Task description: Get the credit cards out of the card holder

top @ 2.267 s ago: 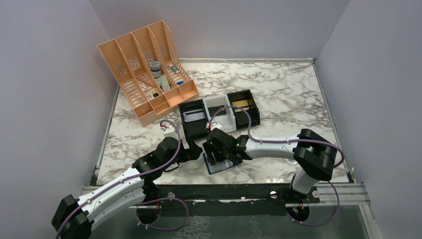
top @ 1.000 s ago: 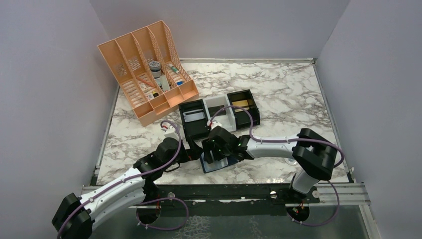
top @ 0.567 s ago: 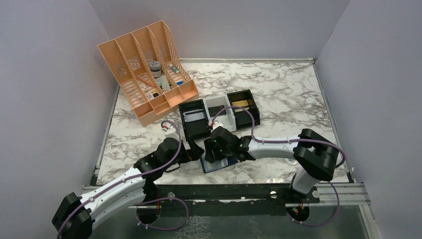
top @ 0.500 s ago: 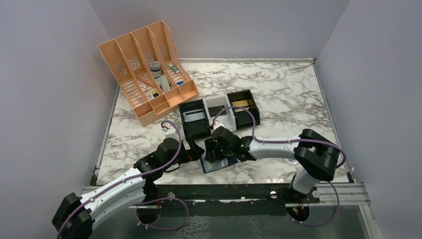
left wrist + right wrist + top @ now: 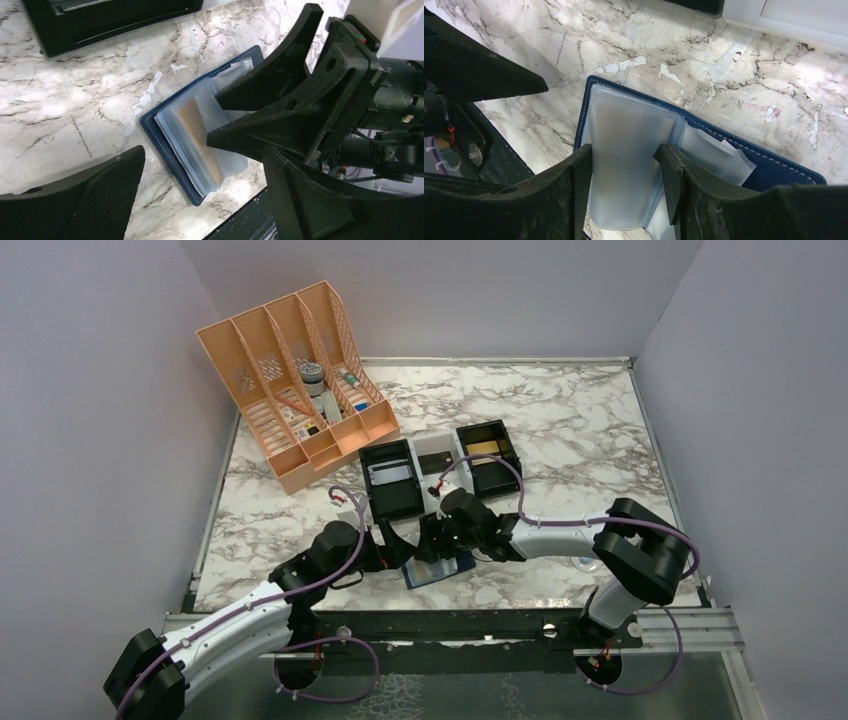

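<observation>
You've got the card holder [image 5: 440, 572] lying open on the marble table [image 5: 560, 430] at its near edge, between both grippers. A gold-tan credit card [image 5: 200, 135] sits in the clear sleeves [image 5: 629, 115]. The right gripper [image 5: 624, 150] straddles the sleeve stack, one finger against each side; can't tell if it's clamping. The left gripper [image 5: 398, 545] is spread wide and empty, just beside the holder.
</observation>
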Controlling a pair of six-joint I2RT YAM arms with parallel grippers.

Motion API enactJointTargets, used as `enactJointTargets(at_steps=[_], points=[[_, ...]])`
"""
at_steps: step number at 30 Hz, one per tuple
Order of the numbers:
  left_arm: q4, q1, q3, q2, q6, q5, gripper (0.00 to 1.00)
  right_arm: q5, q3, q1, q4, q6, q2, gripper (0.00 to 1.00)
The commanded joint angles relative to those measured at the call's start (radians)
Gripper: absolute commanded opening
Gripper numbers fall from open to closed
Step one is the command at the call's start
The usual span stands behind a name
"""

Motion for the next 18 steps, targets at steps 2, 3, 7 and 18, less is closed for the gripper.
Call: enactJointTargets(at_steps=[2,3,7,18], points=[[0.083,0.000,-0.028,-0.010,0.005,0.070,0.86,-0.063,-0.064,-0.001,-0.070,0.029,0.023,0.51],[0.089,0.000,-0.031,-0.008,0.002,0.073,0.85,-0.067,-0.071,-0.007,-0.061,0.033,0.019,0.51],[0.113,0.000,-0.030,0.014,0.000,0.093,0.81,-0.124,-0.120,-0.048,0.001,0.059,-0.008,0.50],[0.285,0.000,-0.029,0.086,-0.030,0.192,0.78,-0.202,-0.230,-0.120,0.161,0.163,-0.102,0.47]])
